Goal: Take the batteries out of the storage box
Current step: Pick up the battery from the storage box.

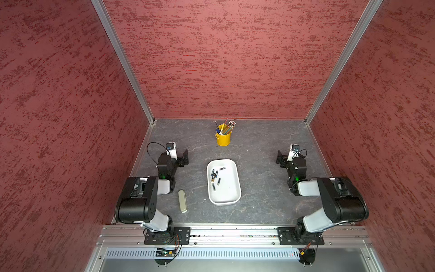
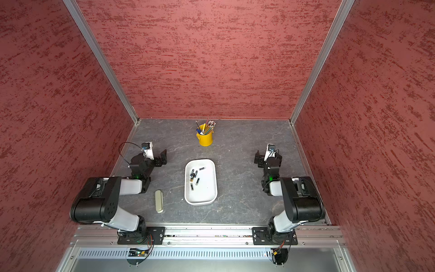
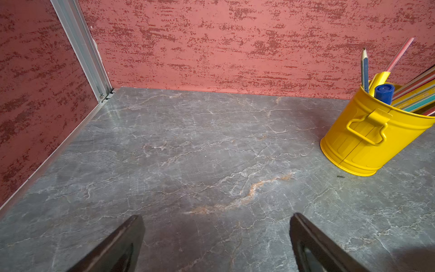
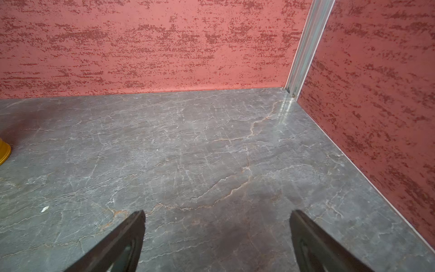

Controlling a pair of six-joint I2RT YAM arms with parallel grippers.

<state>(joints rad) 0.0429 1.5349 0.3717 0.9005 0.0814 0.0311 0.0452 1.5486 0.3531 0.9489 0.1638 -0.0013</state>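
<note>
The white storage box [image 1: 233, 195] [image 2: 207, 196] lies in the middle of the grey table in both top views. Several small black batteries [image 1: 214, 175] [image 2: 194, 175] lie loose in its far left part. My left gripper [image 1: 184, 156] [image 2: 163, 156] rests left of the box, well apart from it, open and empty. My right gripper [image 1: 280, 157] [image 2: 258, 158] rests right of the box, also open and empty. In each wrist view the gripper [image 3: 216, 219] [image 4: 217, 216] shows two dark fingers [image 3: 131, 235] [image 4: 133, 233] spread wide over bare table; box and batteries are out of those views.
A yellow pencil cup [image 1: 223, 137] [image 2: 205, 138] [image 3: 367, 139] full of pencils stands at the back centre. A slim beige-olive case [image 1: 182, 201] [image 2: 159, 201] lies near the left arm's elbow. Red walls enclose the table on three sides.
</note>
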